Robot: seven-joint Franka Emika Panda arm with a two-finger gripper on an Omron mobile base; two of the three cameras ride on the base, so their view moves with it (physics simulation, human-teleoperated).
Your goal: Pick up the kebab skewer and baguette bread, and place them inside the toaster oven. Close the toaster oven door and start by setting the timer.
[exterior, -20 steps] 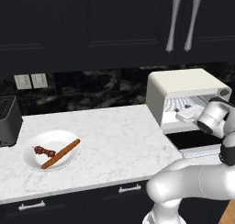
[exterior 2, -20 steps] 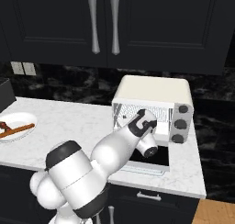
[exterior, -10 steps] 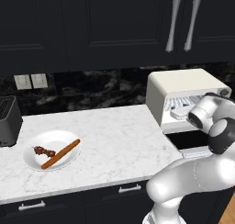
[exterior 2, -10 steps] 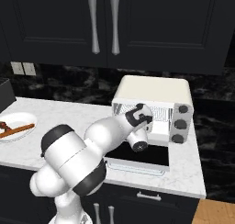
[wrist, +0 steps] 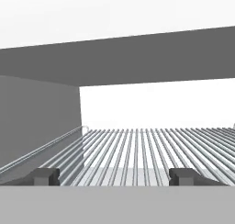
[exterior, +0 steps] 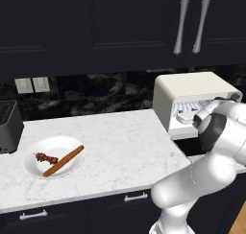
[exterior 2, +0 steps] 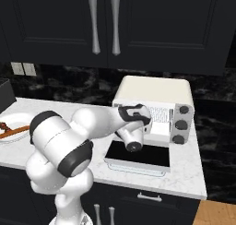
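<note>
The oven (exterior 2: 154, 109) sits at the counter's (exterior: 120, 146) right end with its door (exterior 2: 138, 155) dropped flat toward the front edge. In the hand view the gripper (wrist: 117, 176) points into the cavity, its two tips set wide apart over the bare rack (wrist: 147, 149), holding nothing. The right base view shows the knobs (exterior 2: 181, 125) and the arm reaching in at the opening; the left base view shows the oven's side instead. That left view also takes in the plate (exterior: 54, 156) near the counter's left front edge, carrying the skewer (exterior: 45, 157) and the baguette (exterior: 64, 160) side by side, with a dark toaster (exterior: 9, 126) at the far left.
</note>
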